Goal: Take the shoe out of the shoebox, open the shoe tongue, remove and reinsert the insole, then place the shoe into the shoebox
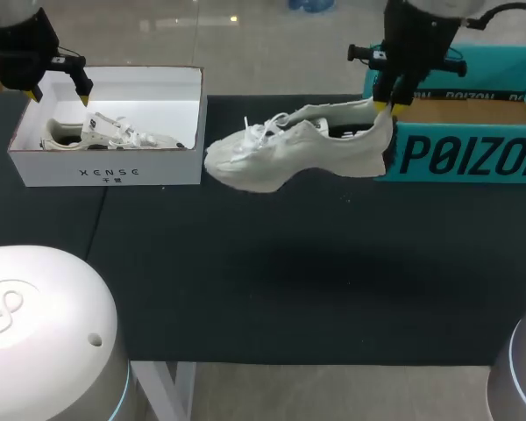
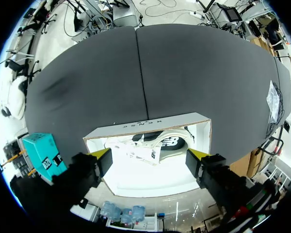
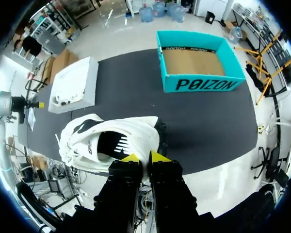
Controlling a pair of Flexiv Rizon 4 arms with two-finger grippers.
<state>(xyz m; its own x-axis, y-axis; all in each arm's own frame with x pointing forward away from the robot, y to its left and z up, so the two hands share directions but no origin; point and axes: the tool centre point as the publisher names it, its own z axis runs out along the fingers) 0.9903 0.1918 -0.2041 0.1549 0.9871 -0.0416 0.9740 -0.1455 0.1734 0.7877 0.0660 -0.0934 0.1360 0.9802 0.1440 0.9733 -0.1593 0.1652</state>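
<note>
Head view is showing the right gripper [image 1: 387, 106] pinching the heel of the white sneaker [image 1: 298, 149], holding it aloft beside the teal shoebox [image 1: 473, 156]. The take-out step looks nearly done, and lowering it onto the counter [image 1: 289, 281] seems due next. The left gripper [image 1: 61, 96] is hanging wide open over the white shoebox [image 1: 105, 171].

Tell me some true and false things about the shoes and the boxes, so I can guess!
1. The right gripper holds the white shoe by its heel, up in the air. True.
2. The teal box has a shoe inside. False: only its bare brown floor shows.
3. The left gripper is pinching a shoe. False: its fingers stand open above the white box, touching nothing.
4. A second shoe lies inside the white box. True.
</note>
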